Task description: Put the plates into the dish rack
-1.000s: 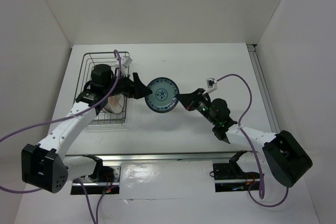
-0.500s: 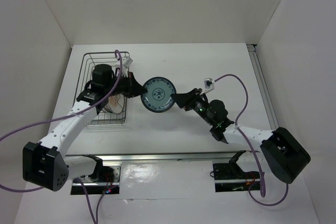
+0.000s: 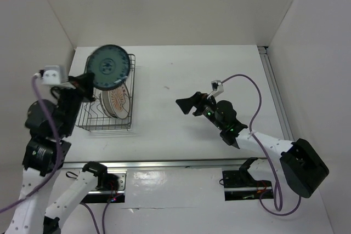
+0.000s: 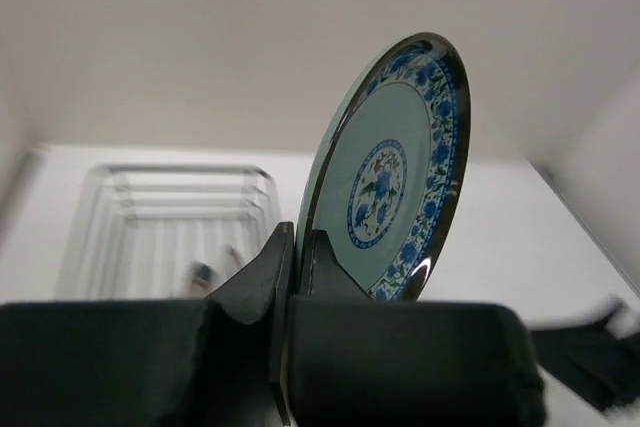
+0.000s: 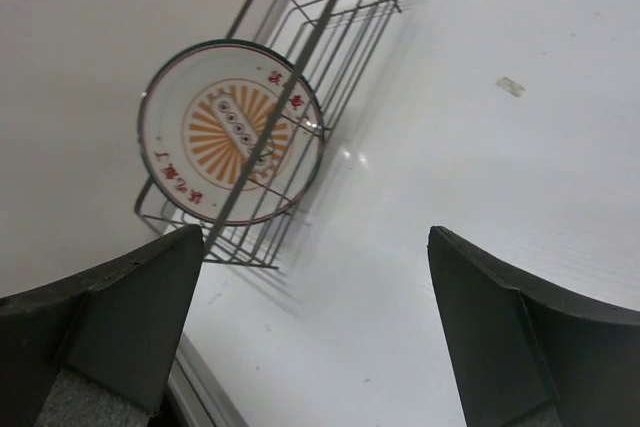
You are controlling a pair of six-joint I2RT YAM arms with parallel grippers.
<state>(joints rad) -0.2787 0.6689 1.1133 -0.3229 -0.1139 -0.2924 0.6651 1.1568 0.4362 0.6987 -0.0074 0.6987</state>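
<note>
My left gripper (image 3: 90,82) is shut on the lower edge of the teal-patterned plate (image 3: 110,67), holding it upright in the air over the far end of the dish rack (image 3: 104,127). In the left wrist view the plate (image 4: 395,172) stands at a slant, pinched between the fingers (image 4: 262,272), with the rack (image 4: 130,197) blurred below. A cream plate with an orange sunburst (image 3: 118,100) stands upright in the rack (image 5: 340,7) and also shows in the right wrist view (image 5: 230,132). At the table's middle my right gripper (image 3: 185,105) is open with nothing between its fingers (image 5: 130,317).
The rack sits at the table's left side, close to the left wall. A small scrap (image 5: 511,86) lies on the white tabletop. The right arm's purple cable (image 3: 258,102) loops above the table on the right.
The left arm has carried the teal plate from the table's middle up and left to above the rack. The right gripper let go of it and opened wide.
</note>
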